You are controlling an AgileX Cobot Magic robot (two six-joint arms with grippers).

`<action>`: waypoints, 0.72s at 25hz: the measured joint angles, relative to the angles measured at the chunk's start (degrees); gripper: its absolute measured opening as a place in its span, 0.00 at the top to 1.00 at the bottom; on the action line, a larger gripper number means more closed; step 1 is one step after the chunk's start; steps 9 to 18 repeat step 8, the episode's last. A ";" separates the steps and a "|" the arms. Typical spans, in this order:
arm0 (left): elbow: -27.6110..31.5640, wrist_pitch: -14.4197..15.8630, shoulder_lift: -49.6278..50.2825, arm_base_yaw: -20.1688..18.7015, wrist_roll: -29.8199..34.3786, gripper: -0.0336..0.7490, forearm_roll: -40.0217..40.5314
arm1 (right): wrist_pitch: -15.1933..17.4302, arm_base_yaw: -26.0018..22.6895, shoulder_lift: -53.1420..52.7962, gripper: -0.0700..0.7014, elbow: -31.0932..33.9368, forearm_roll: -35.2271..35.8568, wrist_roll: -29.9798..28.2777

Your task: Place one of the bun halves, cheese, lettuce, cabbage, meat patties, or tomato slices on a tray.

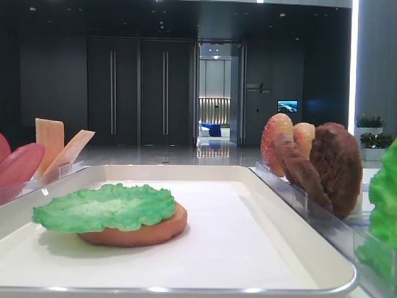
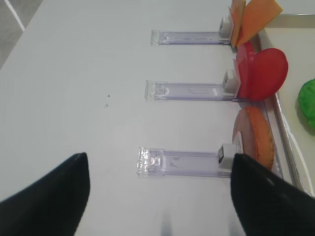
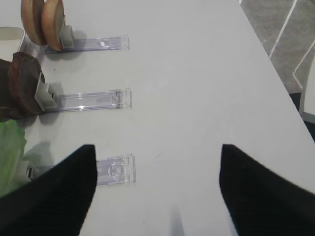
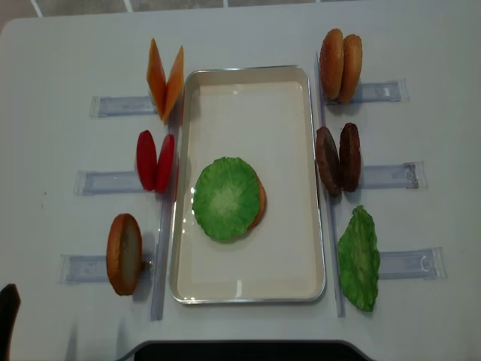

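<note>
On the white tray (image 4: 248,72) lies a bun half (image 4: 260,204) with a green lettuce leaf (image 4: 225,198) flat on top; the low view shows this lettuce (image 1: 105,208) on the bun (image 1: 133,236). My left gripper (image 2: 158,156) hovers open over the table left of the tray, above the clear holder of a standing bun half (image 2: 256,135). My right gripper (image 3: 156,147) is open over the table right of the tray, near another lettuce leaf (image 3: 10,147). Neither holds anything. No cabbage is in view.
Left of the tray stand cheese slices (image 4: 165,79), tomato slices (image 4: 154,160) and a bun half (image 4: 124,253) in clear holders. Right of it stand two bun halves (image 4: 340,64), two meat patties (image 4: 338,158) and a lettuce leaf (image 4: 358,258). The table edge (image 3: 266,54) runs right of the right gripper.
</note>
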 joint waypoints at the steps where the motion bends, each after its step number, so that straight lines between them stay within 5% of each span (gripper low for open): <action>1: 0.00 0.00 0.00 0.00 0.00 0.07 0.00 | 0.00 0.00 0.00 0.26 0.00 0.00 0.00; 18: 0.00 0.00 0.00 0.00 0.00 0.07 0.00 | 0.00 0.00 0.00 0.26 0.00 0.00 0.00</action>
